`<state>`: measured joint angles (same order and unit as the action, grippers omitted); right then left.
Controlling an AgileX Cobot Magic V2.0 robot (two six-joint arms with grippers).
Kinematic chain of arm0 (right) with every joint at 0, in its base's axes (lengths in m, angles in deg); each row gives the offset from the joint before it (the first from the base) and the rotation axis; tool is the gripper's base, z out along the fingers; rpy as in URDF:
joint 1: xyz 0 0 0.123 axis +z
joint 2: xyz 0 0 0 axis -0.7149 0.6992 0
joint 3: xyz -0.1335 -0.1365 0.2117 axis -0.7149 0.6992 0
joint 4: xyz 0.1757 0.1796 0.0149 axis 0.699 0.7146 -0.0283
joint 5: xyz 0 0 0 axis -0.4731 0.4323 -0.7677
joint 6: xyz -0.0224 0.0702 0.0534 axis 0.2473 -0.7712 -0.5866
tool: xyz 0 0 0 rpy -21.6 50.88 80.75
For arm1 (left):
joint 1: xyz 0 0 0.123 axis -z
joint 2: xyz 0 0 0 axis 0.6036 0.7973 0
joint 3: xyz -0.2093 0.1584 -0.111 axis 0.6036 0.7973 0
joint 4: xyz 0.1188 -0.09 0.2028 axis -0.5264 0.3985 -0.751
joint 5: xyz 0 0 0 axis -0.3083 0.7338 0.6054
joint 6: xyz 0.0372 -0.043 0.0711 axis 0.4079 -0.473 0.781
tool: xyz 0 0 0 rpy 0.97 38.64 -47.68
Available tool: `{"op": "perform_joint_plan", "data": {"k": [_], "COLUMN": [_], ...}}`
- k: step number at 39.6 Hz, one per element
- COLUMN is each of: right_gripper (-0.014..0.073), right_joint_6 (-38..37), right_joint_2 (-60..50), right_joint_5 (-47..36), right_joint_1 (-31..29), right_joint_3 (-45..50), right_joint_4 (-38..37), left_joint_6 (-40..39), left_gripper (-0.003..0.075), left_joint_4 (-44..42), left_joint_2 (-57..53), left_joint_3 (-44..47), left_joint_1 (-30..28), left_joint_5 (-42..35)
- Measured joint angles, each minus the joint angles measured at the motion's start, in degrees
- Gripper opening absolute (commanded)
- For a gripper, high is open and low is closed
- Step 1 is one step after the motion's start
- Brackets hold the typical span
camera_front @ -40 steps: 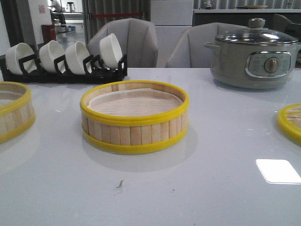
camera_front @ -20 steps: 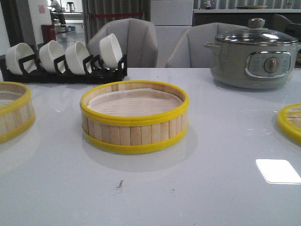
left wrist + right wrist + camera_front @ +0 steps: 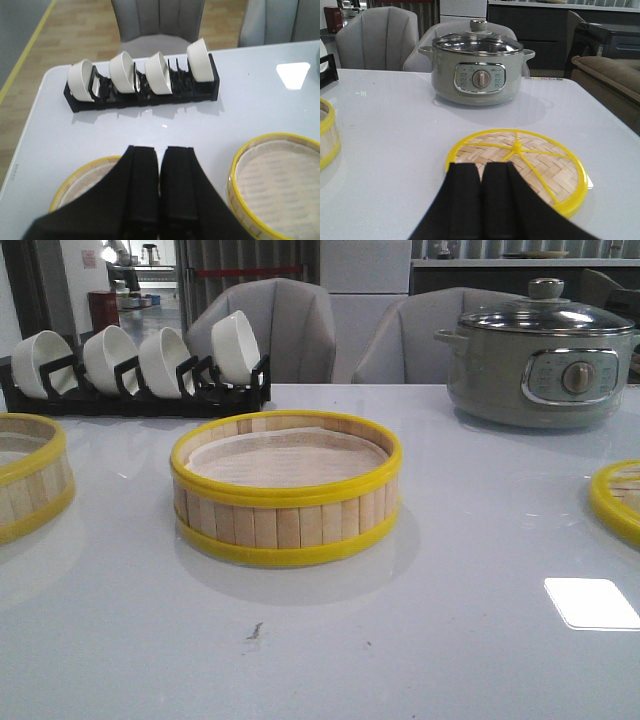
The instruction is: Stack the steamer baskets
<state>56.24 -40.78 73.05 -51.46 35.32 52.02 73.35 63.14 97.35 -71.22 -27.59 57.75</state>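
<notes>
From the front, bare white table (image 3: 420, 660) fills the near ground, marked only by a small dark speck (image 3: 255, 630). The middle steamer basket (image 3: 286, 487) sits alone at centre with open surface all round. A left basket (image 3: 30, 475) is cut off by the frame's edge, and a yellow-rimmed piece at the right edge (image 3: 615, 498) is only a sliver there. Farther back stand a black rack of white bowls (image 3: 135, 365) and a grey electric pot (image 3: 540, 355), then grey chairs (image 3: 270, 328).

Neither arm shows in the front view. The left wrist view has the left gripper (image 3: 160, 185) with its fingers pressed together, empty, above the left basket (image 3: 82, 180), much of which it hides; the middle basket (image 3: 277, 187) lies beside it, apart.

The right wrist view shows the right gripper (image 3: 481, 200), also pressed together and empty, over the near rim of a flat woven bamboo lid (image 3: 520, 162) with yellow spokes, which identifies the sliver
</notes>
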Motion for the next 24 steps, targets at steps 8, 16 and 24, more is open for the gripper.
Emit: {"op": "perform_joint_plan", "data": {"k": [8, 16, 24], "right_gripper": [0.0048, 0.0048, 0.0048], "right_joint_6": [0.0, 0.0, 0.0], "right_joint_2": [0.0, 0.0, 0.0], "right_joint_5": [0.0, 0.0, 0.0], "right_joint_1": [0.0, 0.0, 0.0], "right_joint_3": [0.0, 0.0, 0.0], "right_joint_4": [0.0, 0.0, 0.0], "left_joint_6": [0.0, 0.0, 0.0], "left_gripper": [0.0083, 0.0083, 0.0083], "left_joint_4": [0.11, 0.2, -1.49], "left_joint_2": [5.7, 7.71, 8.24], "left_joint_3": [-4.36, -4.46, -4.46], "left_joint_1": [0.0, 0.0, 0.0], "left_joint_5": [5.77, 6.63, 6.63]}}
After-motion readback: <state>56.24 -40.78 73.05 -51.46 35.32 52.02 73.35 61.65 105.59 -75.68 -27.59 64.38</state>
